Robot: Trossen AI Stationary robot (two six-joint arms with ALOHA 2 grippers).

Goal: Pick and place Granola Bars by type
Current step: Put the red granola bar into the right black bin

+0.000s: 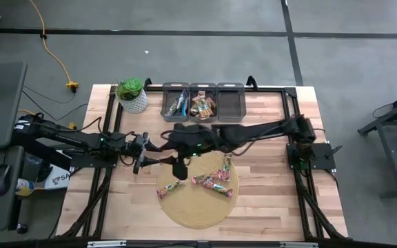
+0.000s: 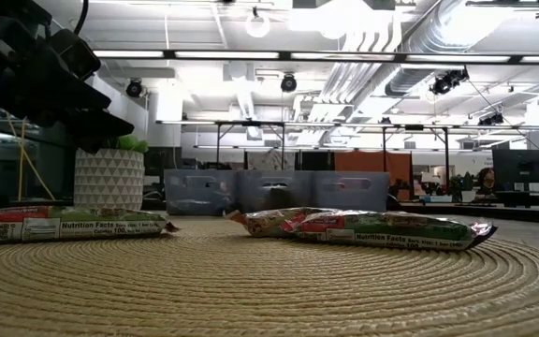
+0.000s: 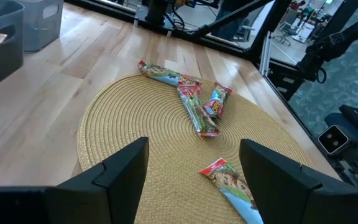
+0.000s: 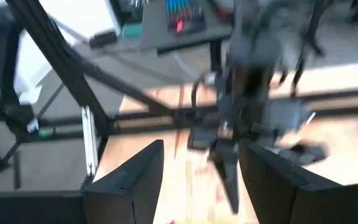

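Note:
Several granola bars in pink/red and green wrappers lie flat on a round woven mat (image 1: 198, 207): one (image 1: 171, 188) toward its left, others (image 1: 216, 186) (image 1: 225, 167) toward its right. The left wrist view shows them too (image 3: 194, 109) (image 3: 232, 186), and the low view shows them side-on (image 2: 396, 229). My right gripper (image 1: 178, 169) (image 4: 201, 155) hangs open and holding nothing over the mat's far-left rim, high above the left bar. My left gripper (image 1: 139, 157) (image 3: 194, 149) is open left of the mat, facing it, and touches nothing.
Three grey bins stand along the far edge: the left one (image 1: 176, 102) holds blue-wrapped bars, the middle one (image 1: 202, 103) brown ones, and the right one (image 1: 231, 102) sits beside them. A potted plant (image 1: 132, 96) stands at the far left. Black frame rails (image 1: 291, 131) border the table.

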